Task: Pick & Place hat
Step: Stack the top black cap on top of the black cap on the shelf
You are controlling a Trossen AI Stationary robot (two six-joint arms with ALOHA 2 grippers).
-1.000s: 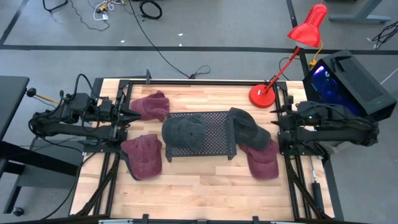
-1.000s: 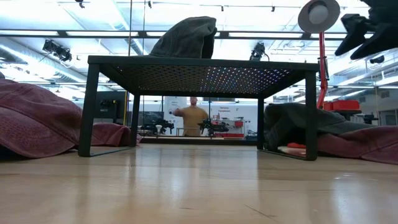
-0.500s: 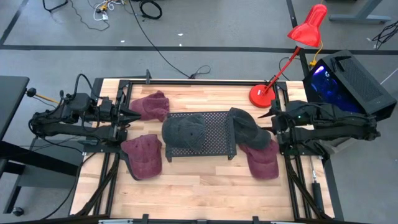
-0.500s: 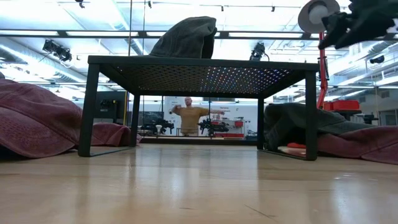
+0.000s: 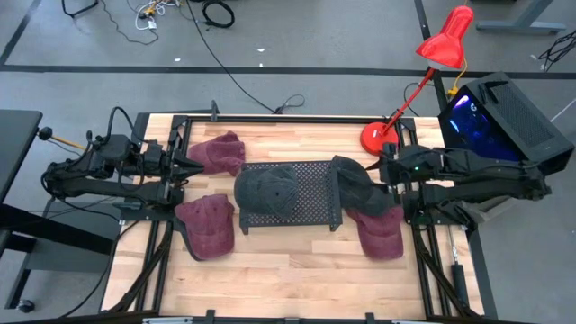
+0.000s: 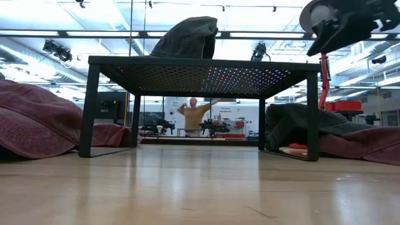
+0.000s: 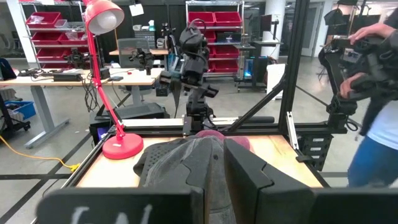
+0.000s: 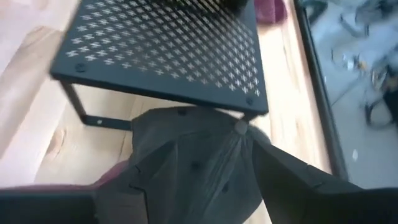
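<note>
A black perforated rack [image 5: 301,193] stands mid-table with a dark grey hat [image 5: 265,189] lying on its left part. A second dark grey hat [image 5: 362,191] lies on the table against the rack's right end, partly over a maroon hat [image 5: 382,234]. My right gripper [image 5: 378,169] hovers open well above this second hat [image 8: 199,155], slanting down, with nothing touched. It shows high at the right in the low view [image 6: 331,31]. My left gripper [image 5: 184,166] waits level at the table's left edge, shut and holding nothing.
Two more maroon hats [image 5: 216,153] [image 5: 209,227] lie at the table's left. A red desk lamp [image 5: 382,137] stands at the far right corner beside a black computer case [image 5: 504,112]. A person [image 7: 373,93] stands beyond the table. Bare wood lies near the front edge.
My right gripper has come in from the table's right edge toward the dark grey hat beside the rack, tipping downward and rolling somewhat as it went. It stays open. The hats and the rack have not moved.
</note>
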